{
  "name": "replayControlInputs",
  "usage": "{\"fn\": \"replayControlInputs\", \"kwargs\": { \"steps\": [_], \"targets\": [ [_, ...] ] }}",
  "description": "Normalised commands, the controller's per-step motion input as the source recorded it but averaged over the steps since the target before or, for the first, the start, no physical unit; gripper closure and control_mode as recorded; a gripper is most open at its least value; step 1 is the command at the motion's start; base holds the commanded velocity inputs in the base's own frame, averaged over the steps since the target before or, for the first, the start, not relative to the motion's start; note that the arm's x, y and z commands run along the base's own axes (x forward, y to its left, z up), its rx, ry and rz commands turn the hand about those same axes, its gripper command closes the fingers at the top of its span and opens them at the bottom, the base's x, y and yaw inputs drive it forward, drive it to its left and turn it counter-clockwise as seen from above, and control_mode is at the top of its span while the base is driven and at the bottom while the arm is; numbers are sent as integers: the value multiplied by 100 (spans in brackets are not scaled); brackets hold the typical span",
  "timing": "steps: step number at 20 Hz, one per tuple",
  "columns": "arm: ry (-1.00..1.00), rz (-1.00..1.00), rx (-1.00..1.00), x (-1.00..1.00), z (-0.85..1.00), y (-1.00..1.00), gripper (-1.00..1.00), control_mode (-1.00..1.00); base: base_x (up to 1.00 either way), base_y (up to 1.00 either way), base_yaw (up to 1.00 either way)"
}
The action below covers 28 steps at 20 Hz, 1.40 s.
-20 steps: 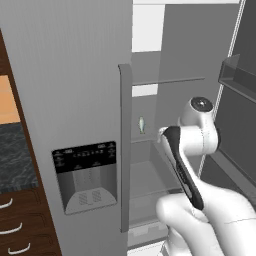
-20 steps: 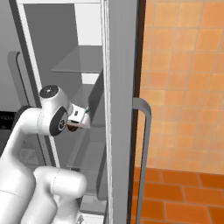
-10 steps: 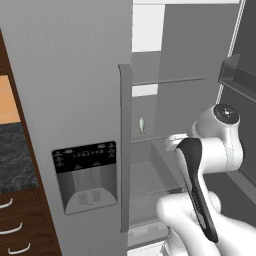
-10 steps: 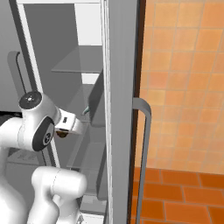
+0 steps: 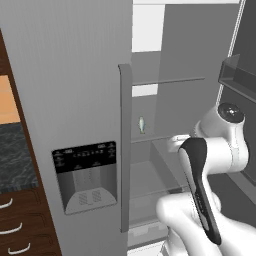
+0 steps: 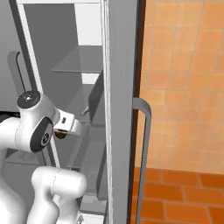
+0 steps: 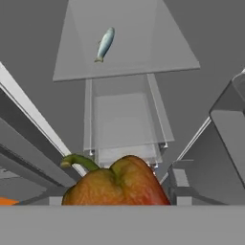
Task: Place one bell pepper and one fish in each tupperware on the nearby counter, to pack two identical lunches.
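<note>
A red-orange bell pepper (image 7: 117, 186) with a green stem fills the bottom of the hand view, right up against the hand and between the finger tips. In the right base view the bell pepper (image 6: 59, 135) shows as a dark orange lump under my gripper (image 6: 65, 130), which is shut on it, just in front of the open fridge. A small silver-blue fish (image 7: 105, 44) lies on a glass shelf deeper inside; the fish (image 5: 142, 124) is well beyond the hand. A strip of the dark speckled counter (image 5: 12, 160) shows at far left. The tupperware is out of view.
The closed fridge door with its dispenser (image 5: 85, 175) and tall handle (image 5: 125, 150) stands left of the opening. The open right door (image 6: 122, 87) with its handle (image 6: 142, 131) and a door bin (image 5: 240, 77) flanks the arm. Wooden drawers (image 5: 10, 225) sit under the counter.
The arm has drawn back from the fridge shelves toward the base, carrying the bell pepper with it. The fish has stayed on its shelf.
</note>
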Motion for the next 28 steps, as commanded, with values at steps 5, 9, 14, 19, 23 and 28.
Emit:
{"fn": "replayControlInputs", "kwargs": {
  "steps": [5, 9, 14, 19, 23, 28],
  "targets": [
    [0, 0, 0, 0, 0, 0, 100, 100, -86, 46, 8],
    [0, 0, 0, 0, 0, 0, 100, 100, -65, 91, 13],
    [0, 0, 0, 0, 0, 0, 100, 100, -30, 100, 8],
    [0, 0, 0, 0, 0, 0, 100, 100, 0, 100, 0],
    [0, 0, 0, 0, 0, 0, 100, 100, 4, 100, 0],
    [0, 0, 0, 0, 0, 0, 100, 100, 28, 100, 0]
  ]
}}
